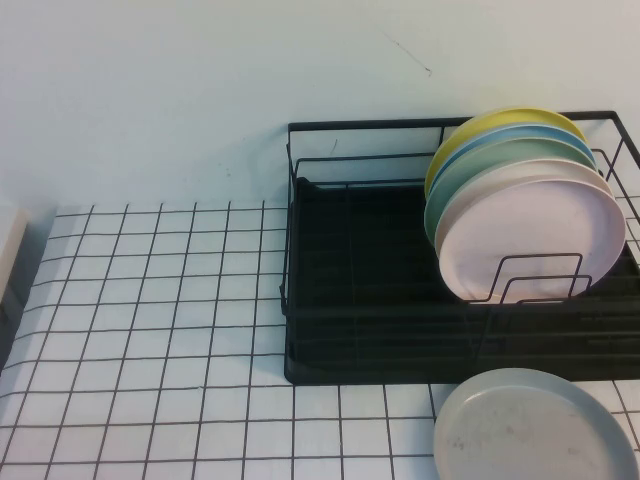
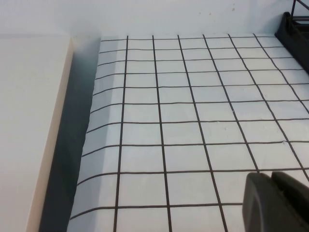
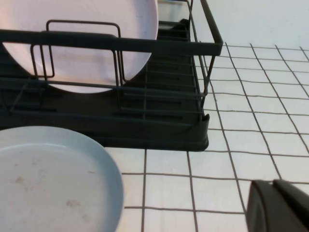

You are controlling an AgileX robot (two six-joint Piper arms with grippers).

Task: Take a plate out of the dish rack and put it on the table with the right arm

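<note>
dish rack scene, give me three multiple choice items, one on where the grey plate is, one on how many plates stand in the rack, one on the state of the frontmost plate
1. Where is the grey plate?
A. lying on the table in front of the dish rack
B. standing in the rack
C. behind the rack

2. How many plates stand in the rack?
A. one
B. two
C. five

3. How does the front pink plate sit?
A. flat on the tray
B. on edge between wire dividers
C. lifted clear of the rack

Answers:
1 A: the high view shows it flat on the grid surface by the rack's front edge.
2 C: yellow, blue, green and two pink rims show.
3 B: a wire loop crosses its lower face.

The left gripper and right gripper each show only at the edge of their own wrist view, above the table and holding nothing.
</note>
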